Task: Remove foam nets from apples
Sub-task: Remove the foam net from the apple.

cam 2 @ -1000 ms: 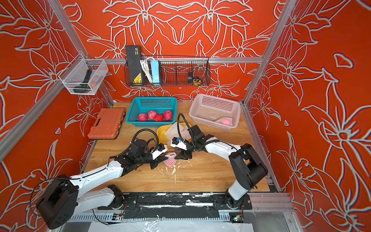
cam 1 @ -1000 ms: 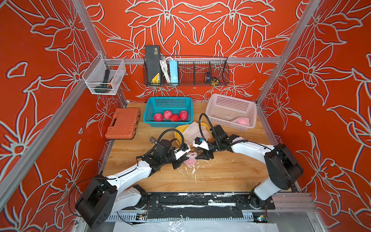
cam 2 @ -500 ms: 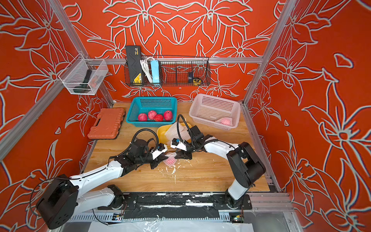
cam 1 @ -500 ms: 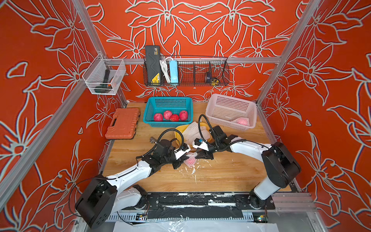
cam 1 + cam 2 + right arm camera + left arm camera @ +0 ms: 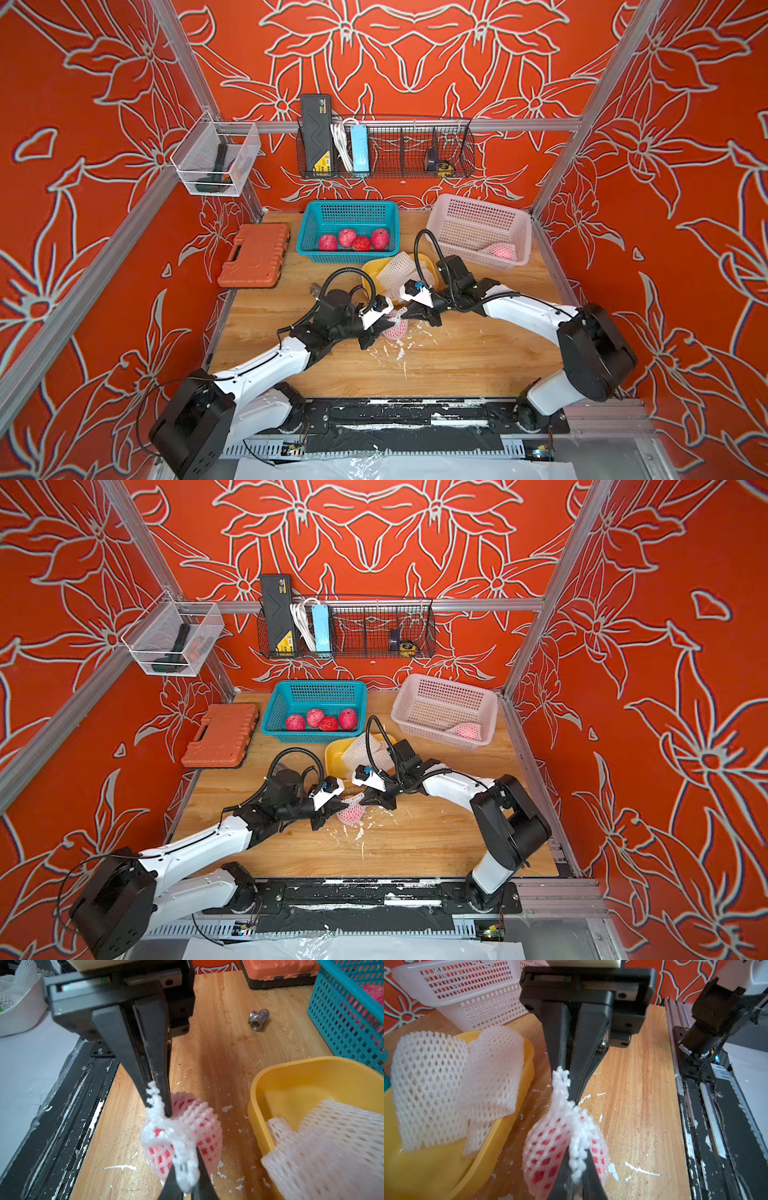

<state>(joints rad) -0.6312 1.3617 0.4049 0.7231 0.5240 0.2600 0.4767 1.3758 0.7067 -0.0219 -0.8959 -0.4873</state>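
Where the 2 arms meet over the near-middle of the table [image 5: 478, 357], white foam crumbs [image 5: 400, 354] lie scattered on the wood. Just past them, 1 apple [image 5: 395, 331] sits inside its foam net [image 5: 550, 1147], with red skin showing through the diamond holes. Can't tell if it rests on the wood or hangs just above it.

From the left, the left gripper [image 5: 380, 328] has its jaws closed tight on a bunched end of that net. Its own wrist view shows mesh squeezed between the fingers [image 5: 558, 1184]. Facing it, the right gripper [image 5: 411, 315] is clamped on the same bunched end, with white mesh poking out between its fingers [image 5: 589, 1043]. The 2 pinch points are close together and the apple sits in the net below them.

Just behind the grippers is a yellow tray [image 5: 370, 270] holding loose nets [image 5: 399, 270], which stick up over its rim. A small metal fitting [image 5: 258, 1019] lies on the wood left of the tray.

Farther back, the teal basket [image 5: 349, 205] holds 4 bare apples [image 5: 347, 237] in a rough row. To its right, the pink basket [image 5: 478, 220] has 1 netted apple [image 5: 503, 251] in its near right corner. An orange case [image 5: 253, 255] lies flat, left of the teal basket. On the back wall hangs a wire rack [image 5: 415, 153].
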